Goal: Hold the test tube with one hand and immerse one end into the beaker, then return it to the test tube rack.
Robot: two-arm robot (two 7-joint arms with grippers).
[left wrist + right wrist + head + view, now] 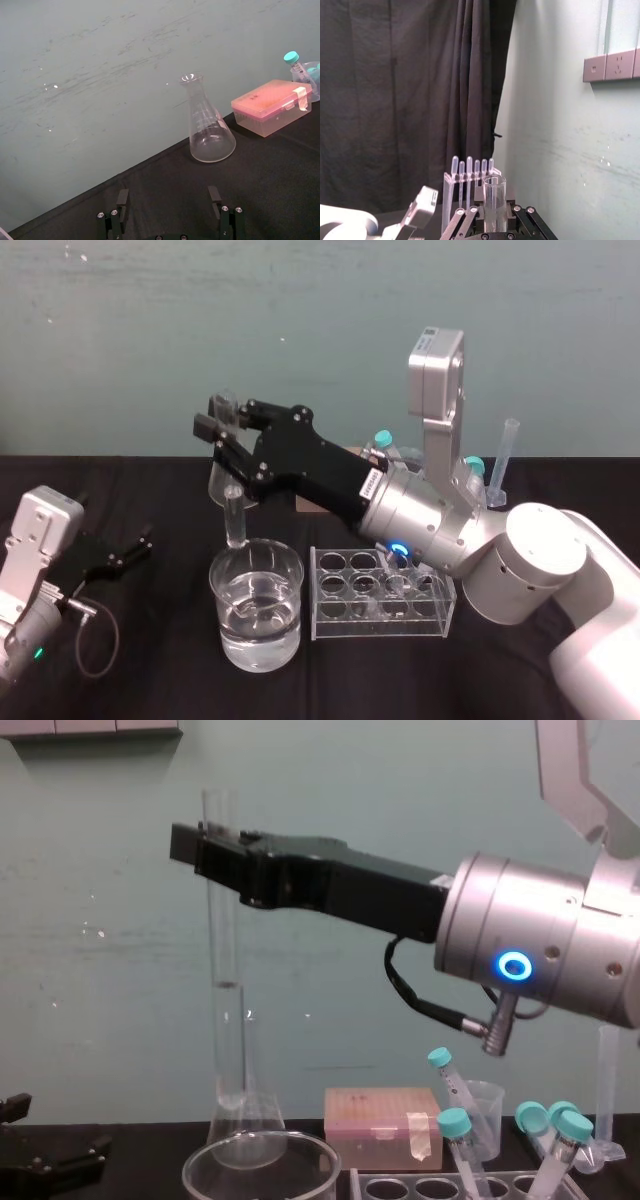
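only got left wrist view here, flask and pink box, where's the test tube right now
Observer: The right gripper holds the test tube upright near its top, over the beaker.
Operator: is the end in the water yet
Observer: No. Its rounded end hangs just above the beaker's rim; the water sits lower.
Operator: where's the rack
Observer: The test tube rack stands just right of the beaker, and its holes nearest the beaker look empty. The left gripper idles open to the beaker's left.
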